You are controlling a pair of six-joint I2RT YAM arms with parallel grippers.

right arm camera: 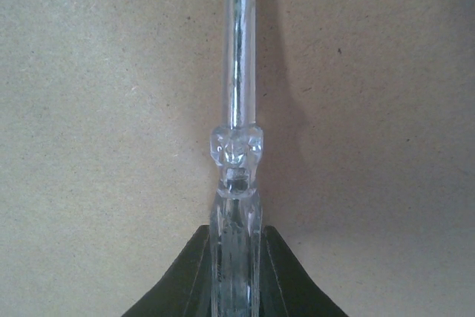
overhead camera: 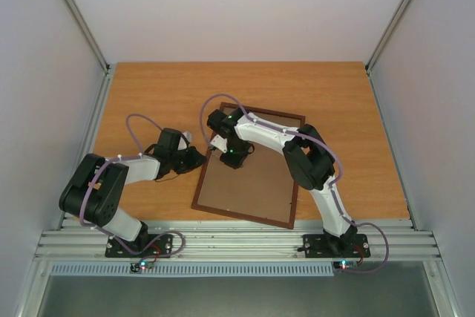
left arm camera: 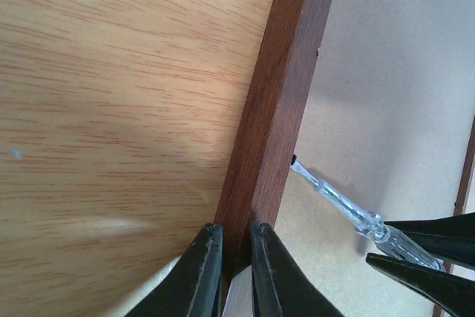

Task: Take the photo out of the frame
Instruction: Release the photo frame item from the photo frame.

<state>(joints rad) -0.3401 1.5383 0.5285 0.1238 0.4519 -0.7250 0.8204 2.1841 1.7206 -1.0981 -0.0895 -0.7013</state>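
Top external view: the frame [overhead camera: 241,217] lies flat on the tabletop [overhead camera: 148,94], slightly right of centre and turned a little askew, with its brown hardboard back [overhead camera: 249,183] facing up. The photo itself cannot be seen from any camera.

Left wrist view shows the frame's reddish-brown left rail [left arm camera: 274,109] running up the picture, with bare tabletop [left arm camera: 111,109] on one side and the hardboard back [left arm camera: 386,72] on the other. The left gripper [left arm camera: 235,229] meets this rail from its outer side, its dark fingers [left arm camera: 204,272] drawn narrow and resting against the wood.

A clear-handled screwdriver [left arm camera: 349,209] slants low across the back, its dark tip touching the inner edge of that same rail just where rail and back meet. The right gripper [left arm camera: 377,241] holds its handle.

Right wrist view has the screwdriver [right arm camera: 237,146] pointing straight away over the hardboard, the fingers [right arm camera: 185,280] closed on the transparent handle.

From above, the right arm reaches across the frame, and the two grippers [overhead camera: 194,157] [overhead camera: 236,157] sit near each other at the left rail.
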